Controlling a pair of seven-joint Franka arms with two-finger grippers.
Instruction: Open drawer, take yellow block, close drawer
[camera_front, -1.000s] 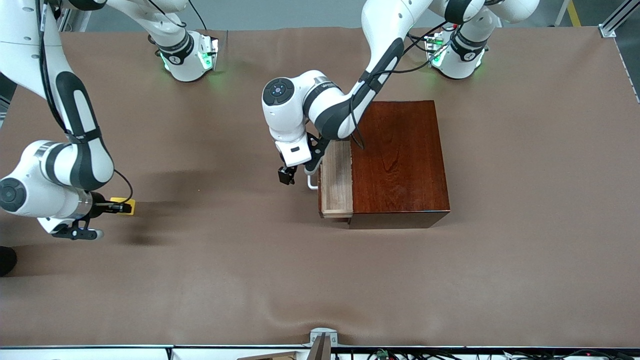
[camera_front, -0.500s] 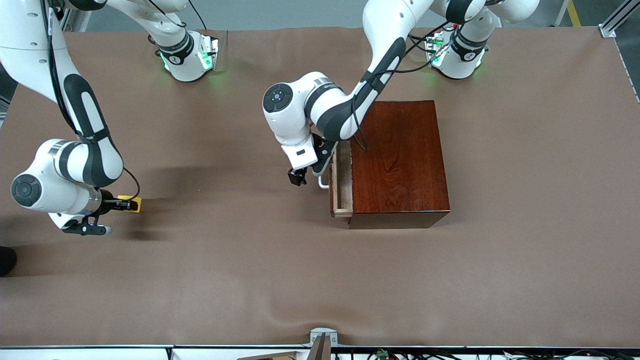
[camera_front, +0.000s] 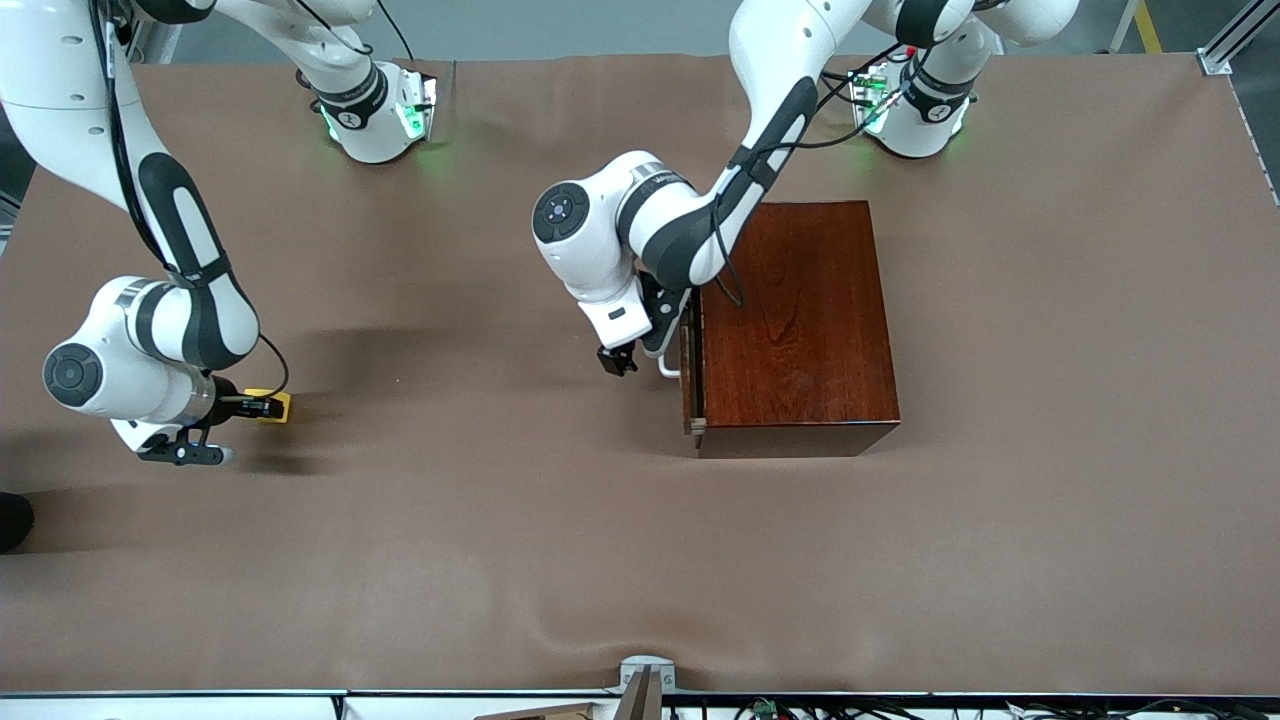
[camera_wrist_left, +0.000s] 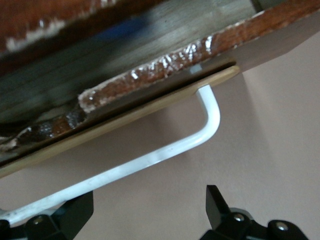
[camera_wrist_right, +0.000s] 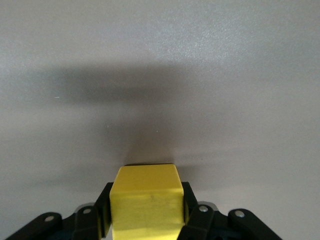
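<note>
The drawer (camera_front: 690, 385) sticks out of the mahogany wooden box (camera_front: 795, 320) by only a thin sliver. Its white loop handle (camera_front: 667, 368) points toward the right arm's end of the table. My left gripper (camera_front: 622, 362) is open right at the handle. In the left wrist view the handle (camera_wrist_left: 150, 160) runs in front of the drawer's dark front (camera_wrist_left: 150, 75), just past my left gripper (camera_wrist_left: 147, 210). My right gripper (camera_front: 262, 406) is shut on the yellow block (camera_front: 276, 405) above the table at the right arm's end. The block (camera_wrist_right: 145, 200) fills the jaws of my right gripper (camera_wrist_right: 145, 212).
The brown table cover (camera_front: 560, 540) stretches wide around the box. Both arm bases stand along the edge farthest from the front camera. A metal bracket (camera_front: 645, 675) sits at the table edge nearest to that camera.
The drawer has slid almost fully into the box, with my left gripper following its handle. My right gripper has carried the yellow block a little toward the box.
</note>
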